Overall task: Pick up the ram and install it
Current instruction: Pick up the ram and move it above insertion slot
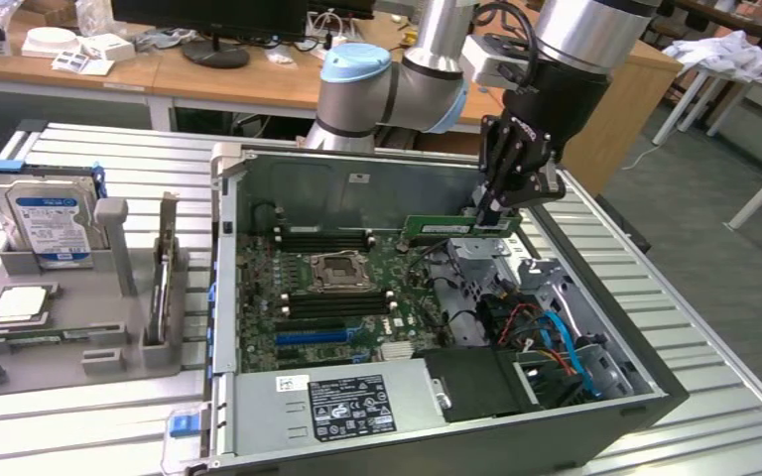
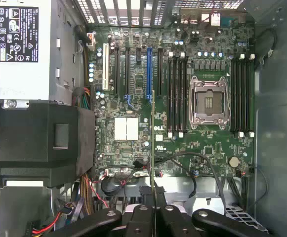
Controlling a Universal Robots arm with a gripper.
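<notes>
Now | claw (image 1: 492, 218) clamped on ram (image 1: 441, 226) | above motherboard (image 2: 207, 144) | power supply label (image 2: 15, 33) unreadable

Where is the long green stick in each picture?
Exterior view: the green stick hangs in the claw over the open computer, toward the exterior view's right.
Wrist view: the green stick is edge-on, a thin line running out from the claw across the circuit board.
Shared landmark: the square silver socket.

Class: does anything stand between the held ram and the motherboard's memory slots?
Nothing visible does. The ram hangs in the end effector over the open case; the slots beside the socket lie uncovered.
</notes>
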